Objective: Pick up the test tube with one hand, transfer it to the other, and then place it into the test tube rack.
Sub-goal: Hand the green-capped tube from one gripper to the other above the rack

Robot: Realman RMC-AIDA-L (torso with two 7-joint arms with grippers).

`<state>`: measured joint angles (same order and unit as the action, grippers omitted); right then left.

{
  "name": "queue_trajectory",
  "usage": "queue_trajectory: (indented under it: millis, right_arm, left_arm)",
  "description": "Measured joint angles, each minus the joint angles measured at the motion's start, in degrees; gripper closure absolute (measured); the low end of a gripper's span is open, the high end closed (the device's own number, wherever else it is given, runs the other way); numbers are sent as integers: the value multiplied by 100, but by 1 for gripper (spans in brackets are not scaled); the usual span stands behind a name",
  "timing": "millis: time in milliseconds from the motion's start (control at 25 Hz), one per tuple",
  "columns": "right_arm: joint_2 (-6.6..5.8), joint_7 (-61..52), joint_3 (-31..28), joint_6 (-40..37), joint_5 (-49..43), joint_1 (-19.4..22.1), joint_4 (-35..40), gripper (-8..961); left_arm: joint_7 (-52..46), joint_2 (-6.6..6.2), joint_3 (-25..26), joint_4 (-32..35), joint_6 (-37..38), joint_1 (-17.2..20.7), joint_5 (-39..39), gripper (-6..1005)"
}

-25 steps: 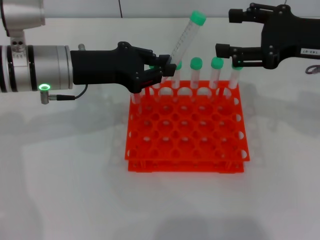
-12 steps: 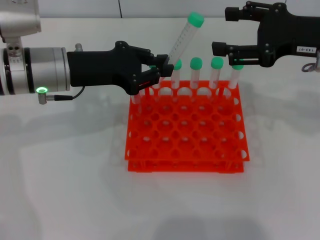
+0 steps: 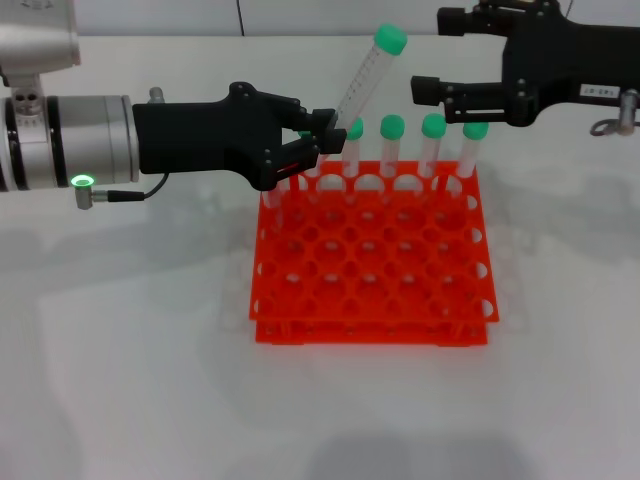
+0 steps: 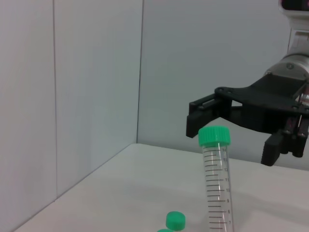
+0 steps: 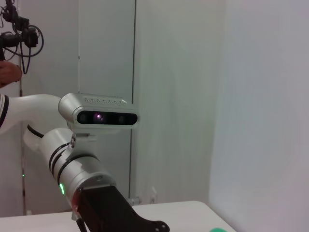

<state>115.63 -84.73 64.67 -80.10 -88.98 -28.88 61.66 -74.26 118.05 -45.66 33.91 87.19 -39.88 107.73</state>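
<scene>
My left gripper [image 3: 322, 140] is shut on the lower part of the test tube [image 3: 364, 82], holding it tilted above the back left of the orange-red test tube rack [image 3: 372, 290]. The tube's green cap [image 3: 390, 40] points up and to the right. My right gripper [image 3: 432, 55], the one with the white label, hangs open just right of the cap, one finger farther back and one nearer the front. In the left wrist view the graduated test tube [image 4: 216, 188] stands in front of the right gripper's black fingers [image 4: 207, 107]. The right wrist view shows the left arm's silver wrist [image 5: 72, 169].
Several more green-capped tubes [image 3: 434, 140] stand in the rack's back row, right under the right gripper. White table [image 3: 130, 350] lies all around the rack. A wall [image 4: 96, 87] runs behind the table.
My right gripper has moved left, closer to the held tube's cap, and still stands open. The left gripper and its tube have hardly moved.
</scene>
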Motion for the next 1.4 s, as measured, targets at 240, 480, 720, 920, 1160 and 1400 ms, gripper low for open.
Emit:
queue_trajectory:
  millis: [240, 480, 720, 920, 1160, 1400]
  right_arm:
    - [-5, 0, 2, 4, 7, -174, -214, 269]
    - [6, 1, 10, 29, 19, -252, -247, 278]
    - [1, 0, 126, 101, 86, -324, -365, 288]
    - [1, 0, 181, 128, 89, -364, -374, 295]
    - [10, 0, 200, 177, 95, -398, -374, 305]
    - [6, 3, 222, 216, 145, -429, -404, 314]
  left_arm:
    - [-12, -2, -4, -6, 0, 7, 4, 804]
    - [-37, 2, -4, -8, 0, 5, 28, 804]
    - [-48, 13, -4, -7, -1, 7, 35, 804]
    - [-65, 16, -5, -7, -1, 7, 39, 804]
    - [-71, 16, -13, -8, -1, 7, 48, 804]
    - [-71, 16, -13, -7, -1, 7, 48, 804]
